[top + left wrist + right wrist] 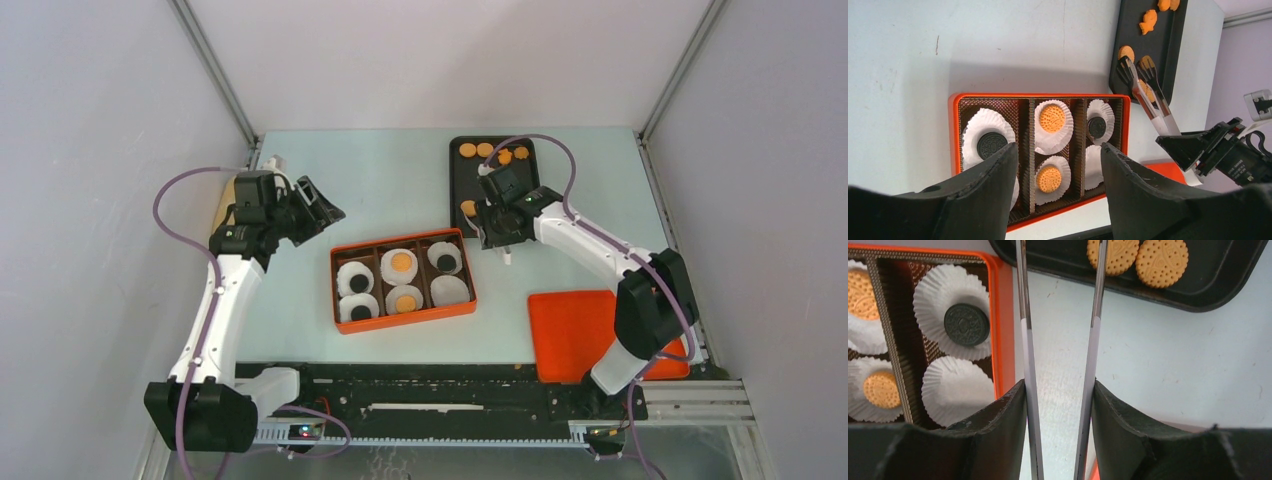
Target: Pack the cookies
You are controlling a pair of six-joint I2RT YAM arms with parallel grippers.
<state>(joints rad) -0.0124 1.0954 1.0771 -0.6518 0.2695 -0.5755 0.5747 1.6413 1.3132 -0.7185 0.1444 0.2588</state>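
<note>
Orange cookies (467, 150) lie on a black tray (462, 180) at the back; two of them show in the right wrist view (1161, 262). An orange box (410, 318) holds white paper cups. Two cups hold orange cookies (401, 262), three hold black ones (445, 260), and one cup (449, 290) is empty. My right gripper (500, 225) is shut on thin tongs (1024, 340), whose arms point at the tray's near part and stand apart. The tongs' tips sit beside cookies (1125, 52). My left gripper (325, 205) is open and empty, left of the box and above the table (1058, 147).
A flat orange lid (580, 330) lies at the front right by the right arm's base. A fish-shaped cookie (1148, 21) lies on the tray. Grey walls close in both sides, and a black rail runs along the near edge.
</note>
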